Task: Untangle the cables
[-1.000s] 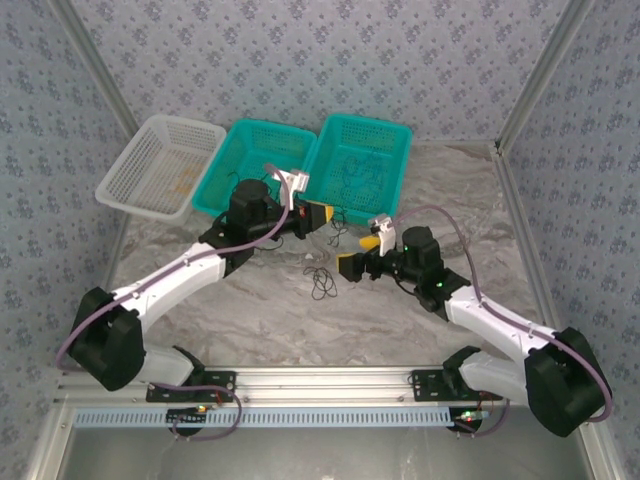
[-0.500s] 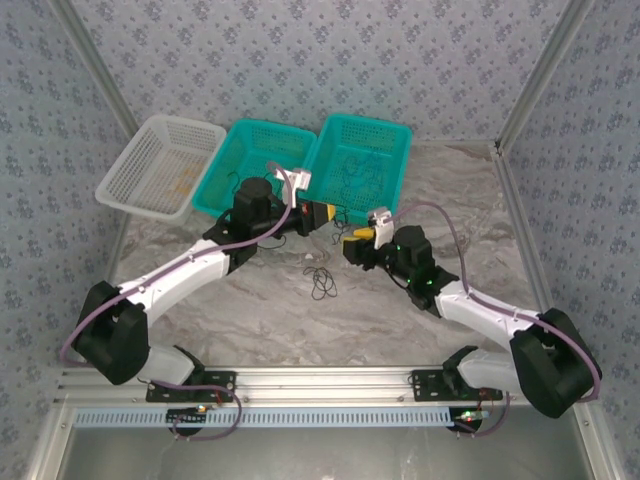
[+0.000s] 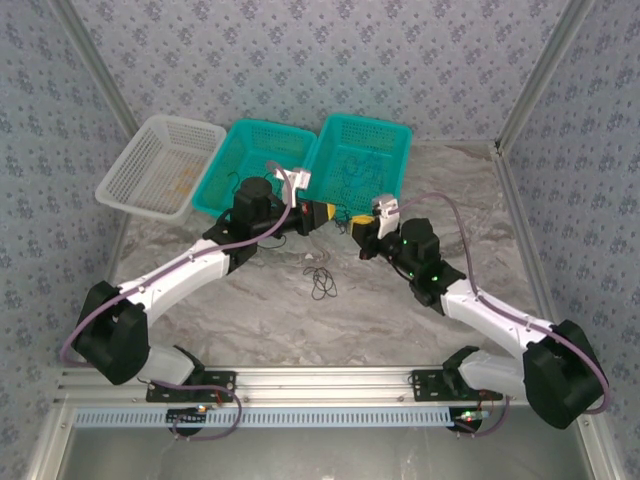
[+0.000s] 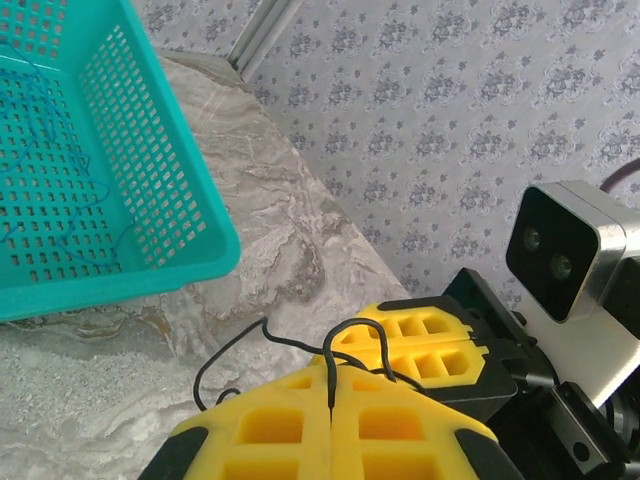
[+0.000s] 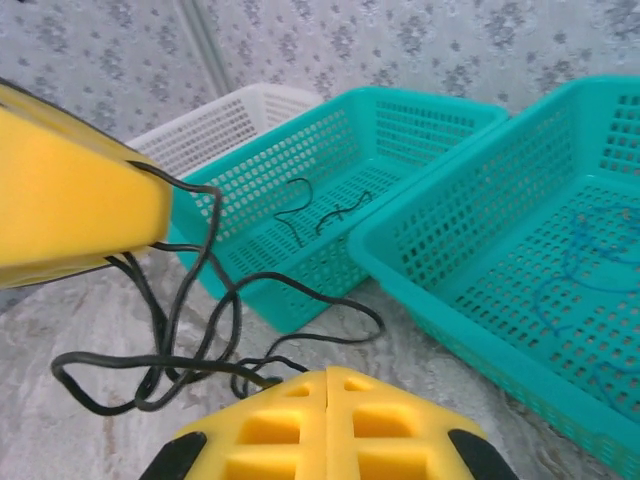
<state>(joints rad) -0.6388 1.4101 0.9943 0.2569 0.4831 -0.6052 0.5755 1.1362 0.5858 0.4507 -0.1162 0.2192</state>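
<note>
Both tight on black cables [image 5: 160, 375]: left end effector [image 4: 330, 400], right end effector [image 5: 325, 385]; pinch hidden

From above and behind the arm bases, the top camera takes in the whole counter [image 3: 250, 320]. Both wrist cameras ride well above it and share the right-hand teal basket [image 4: 150, 170].

A grey marble-patterned tabletop [image 3: 250, 310] lies beneath the left gripper [image 3: 328, 213] and right gripper [image 3: 354, 224]. Beyond them stand walls [image 3: 330, 60] papered blue-grey with small floral sprigs, framed by aluminium posts [image 3: 542, 72]. Behind them an aluminium rail [image 3: 320, 378] edges the table. The light is even.
</note>
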